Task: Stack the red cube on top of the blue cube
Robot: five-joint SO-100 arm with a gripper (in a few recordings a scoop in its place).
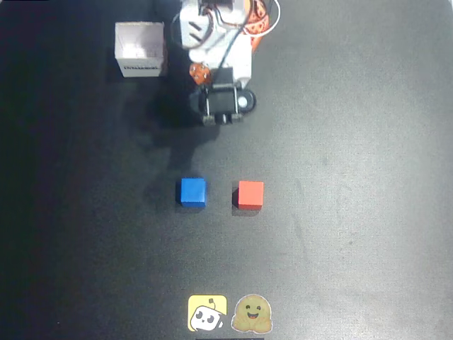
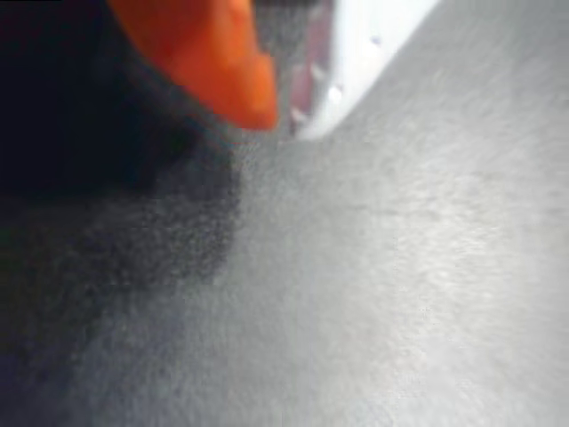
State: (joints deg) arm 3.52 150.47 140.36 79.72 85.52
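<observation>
Overhead, the blue cube (image 1: 192, 192) and red cube (image 1: 250, 194) sit apart at mid-frame; the wrist view's upper middle shows the gripper (image 2: 283, 117) nearly closed, empty.

a white box (image 1: 140, 48) stands on the black table (image 1: 354, 177) near the top edge of the overhead view, left of centre; it is open at the top, its pale inner walls show, and a dark strip of print too small to read runs along its near side; at the bottom edge, near the middle, two stickers lie flat just beside each other: a yellow square sticker (image 1: 207, 313) with a white cartoon figure, and to its right a tan smiling face sticker (image 1: 253, 314); in the wrist view the table surface (image 2: 400, 294) looks grey, grainy and blurred
</observation>
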